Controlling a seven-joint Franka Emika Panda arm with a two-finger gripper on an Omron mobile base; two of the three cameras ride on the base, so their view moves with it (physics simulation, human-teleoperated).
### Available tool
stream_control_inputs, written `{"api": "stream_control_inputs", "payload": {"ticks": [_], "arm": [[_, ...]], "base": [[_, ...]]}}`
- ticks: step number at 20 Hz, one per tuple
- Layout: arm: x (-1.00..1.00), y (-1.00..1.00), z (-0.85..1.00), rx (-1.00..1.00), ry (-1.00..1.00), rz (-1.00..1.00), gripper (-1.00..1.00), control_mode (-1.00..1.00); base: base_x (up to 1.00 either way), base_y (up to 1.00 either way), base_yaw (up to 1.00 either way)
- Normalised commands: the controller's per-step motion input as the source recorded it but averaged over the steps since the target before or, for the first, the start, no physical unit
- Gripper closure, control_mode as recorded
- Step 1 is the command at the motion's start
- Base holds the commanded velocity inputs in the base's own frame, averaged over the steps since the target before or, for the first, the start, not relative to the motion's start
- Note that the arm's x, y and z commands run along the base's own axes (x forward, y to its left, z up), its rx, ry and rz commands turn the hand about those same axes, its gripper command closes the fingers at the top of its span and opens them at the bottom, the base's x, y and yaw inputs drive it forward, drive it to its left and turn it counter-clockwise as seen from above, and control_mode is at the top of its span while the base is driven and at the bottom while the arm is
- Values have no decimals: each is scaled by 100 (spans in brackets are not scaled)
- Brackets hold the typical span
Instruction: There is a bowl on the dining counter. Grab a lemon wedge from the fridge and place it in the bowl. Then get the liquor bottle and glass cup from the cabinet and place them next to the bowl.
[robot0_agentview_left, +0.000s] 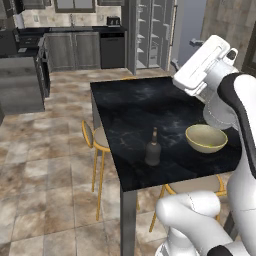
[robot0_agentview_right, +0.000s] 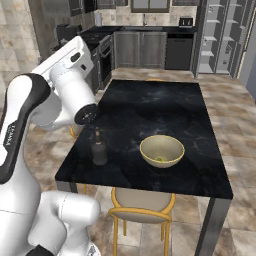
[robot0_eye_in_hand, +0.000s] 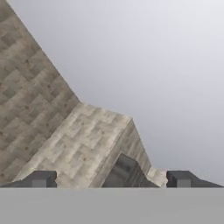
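Gripper (robot0_eye_in_hand: 111, 179): fingers spread wide, nothing between them; the hand view looks up at a pale wall and a patterned stone surface, away from the dining counter.

Items, left to right, as seen from the right base view:

1. Stools (robot0_agentview_right: 142, 207): round seats on yellow legs, tucked under the near and left edges of the counter.

2. Liquor bottle (robot0_agentview_right: 98, 149): dark, squat body, thin neck, brownish stopper. Upright near the front left corner of the counter, beside the bowl but apart from it. Appears already delivered.

3. Dining counter (robot0_agentview_right: 155, 107): thick black marbled slab; the far half is bare.

4. Bowl (robot0_agentview_right: 161, 150): wide, pale yellow-beige, near the front edge, to the right of the bottle.

5. Lemon wedge (robot0_agentview_right: 159, 160): tiny yellow-green piece lying in the bottom of the bowl. Appears already delivered.

6. Fridge (robot0_agentview_right: 218, 37): at the far right of the room, doors open, white shelves showing.

Outstanding: glass cup, to be fetched from the cabinet. Handling judgement: likely light, rigid, smooth-walled, so slippery and breakable. Best taken across the side wall around mid-height, jaws level, with modest pressure, and set down upright in the free space beside the bowl, well clear of the bottom-heavy bottle.
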Motion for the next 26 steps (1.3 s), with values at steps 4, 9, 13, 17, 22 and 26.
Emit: {"api": "stream_control_inputs", "payload": {"ticks": [4, 9, 13, 17, 22, 26], "arm": [[-57, 0, 73, -3, -24, -6, -100, -100], [-60, 0, 78, -6, -26, -8, -100, -100], [-58, 1, 50, -6, -25, -6, -100, -100], [-66, 1, 4, -2, -44, -8, -100, -100], [-69, -1, 0, 1, -33, -13, -100, -100], [-61, -13, -1, 6, 1, -12, -100, -100]], "base": [[0, 0, 0], [0, 0, 0], [0, 0, 0], [0, 0, 0], [0, 0, 0], [0, 0, 0]]}}
